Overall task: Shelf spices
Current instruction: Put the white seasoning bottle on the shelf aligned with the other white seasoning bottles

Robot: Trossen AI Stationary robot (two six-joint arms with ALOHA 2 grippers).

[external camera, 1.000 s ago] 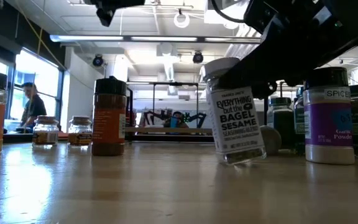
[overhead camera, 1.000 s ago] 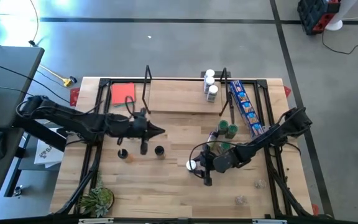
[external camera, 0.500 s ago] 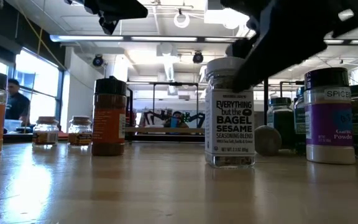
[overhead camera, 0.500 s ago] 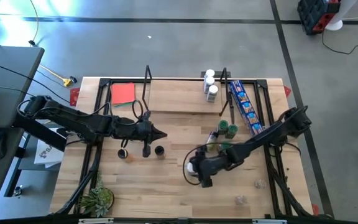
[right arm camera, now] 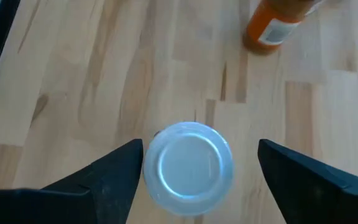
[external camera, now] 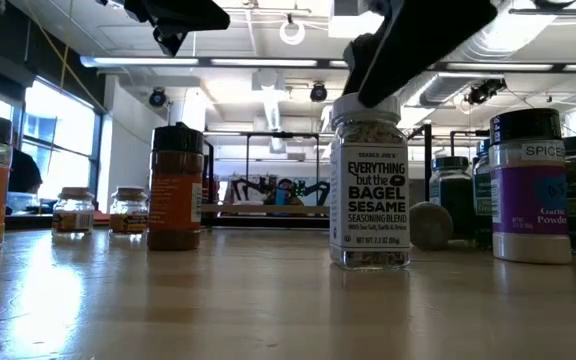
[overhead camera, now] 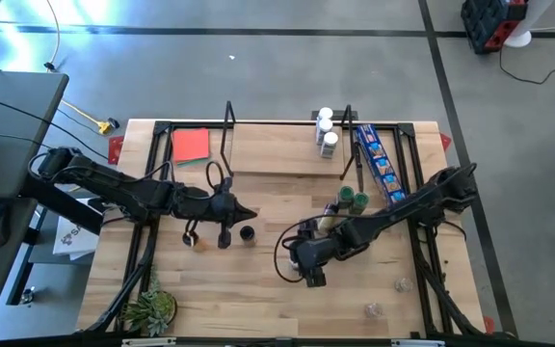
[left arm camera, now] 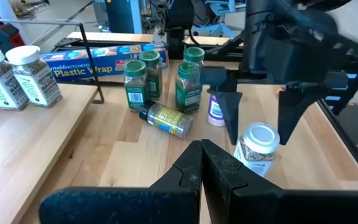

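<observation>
The right gripper (right arm camera: 194, 165) hangs wide open over the bagel jar (external camera: 369, 180), fingers either side of its white lid and clear of it; the jar stands upright, well in front of the shelf (overhead camera: 282, 149). The left gripper (overhead camera: 227, 214), fingers pressed together, holds nothing, left of that jar. Risk: a finger clipping the lid would topple it. Counted: three white-lidded jars on the shelf, four green-lidded jars (left arm camera: 143, 76) and one lying jar near the bagel jar

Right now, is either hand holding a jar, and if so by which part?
Nothing is held. The right hand is open, its fingers standing clear on either side of the upright seasoning jar. The left hand is shut and empty.
</observation>
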